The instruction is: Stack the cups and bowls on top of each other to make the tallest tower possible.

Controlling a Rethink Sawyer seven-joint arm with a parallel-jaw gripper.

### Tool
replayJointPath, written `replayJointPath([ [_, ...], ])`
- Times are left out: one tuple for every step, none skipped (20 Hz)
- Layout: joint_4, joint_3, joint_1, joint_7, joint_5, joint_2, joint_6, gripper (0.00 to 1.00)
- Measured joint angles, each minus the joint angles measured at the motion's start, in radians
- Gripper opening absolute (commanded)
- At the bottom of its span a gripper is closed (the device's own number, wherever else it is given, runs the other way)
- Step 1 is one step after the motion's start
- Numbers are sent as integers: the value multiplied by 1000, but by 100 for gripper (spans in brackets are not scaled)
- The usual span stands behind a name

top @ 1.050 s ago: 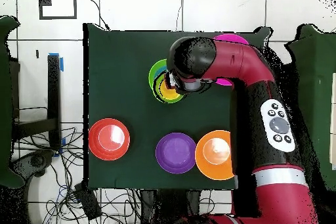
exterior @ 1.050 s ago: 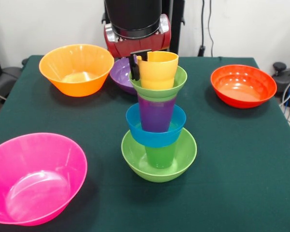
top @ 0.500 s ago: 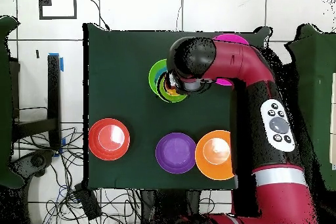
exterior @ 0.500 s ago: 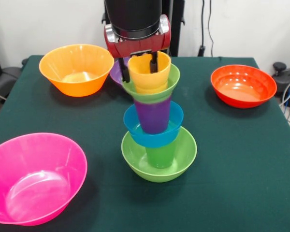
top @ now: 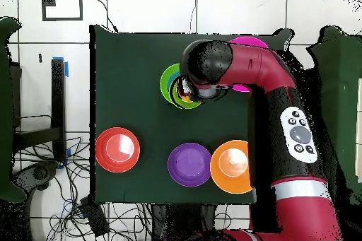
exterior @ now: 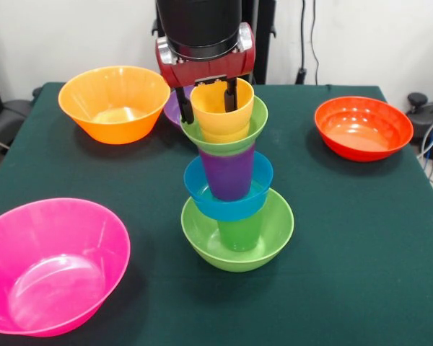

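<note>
Shifted left: yellow cup (exterior: 222, 108) atop tower (exterior: 231, 189) | pincer (exterior: 209, 103) wide, straddling cup wall

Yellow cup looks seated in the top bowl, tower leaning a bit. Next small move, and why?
Probably lift the gripper straight up, slowly. Its fingers are apart, one inside and one outside the yellow cup, which sits in the small green bowl. The tower leans, so any sideways drag could topple it.

Gripper (exterior: 208, 99) opened, fingers (exterior: 232, 94) spread.
</note>
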Motion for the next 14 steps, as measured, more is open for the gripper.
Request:
replayJointPath([
  [0, 0, 0, 0, 0, 0, 0, 100],
  [0, 0, 0, 0, 0, 0, 0, 100],
  [0, 0, 0, 0, 0, 0, 0, 100],
  [0, 0, 0, 0, 0, 0, -1, 100],
  [0, 0, 0, 0, 0, 0, -1, 100],
  [0, 0, 0, 0, 0, 0, -4, 100],
  [0, 0, 0, 0, 0, 0, -6, 100],
  [2, 0, 0, 0, 0, -2, -8, 100],
  [7, 0, 0, 0, 1, -7, -8, 100],
  [11, 0, 0, 0, 1, -12, -8, 100],
  [15, 0, 0, 0, 3, -18, -8, 100],
  [20, 0, 0, 0, 5, -26, -8, 100],
  [26, 0, 0, 0, 7, -35, -8, 100],
  [36, 0, 0, 0, 13, -55, -8, 100],
])
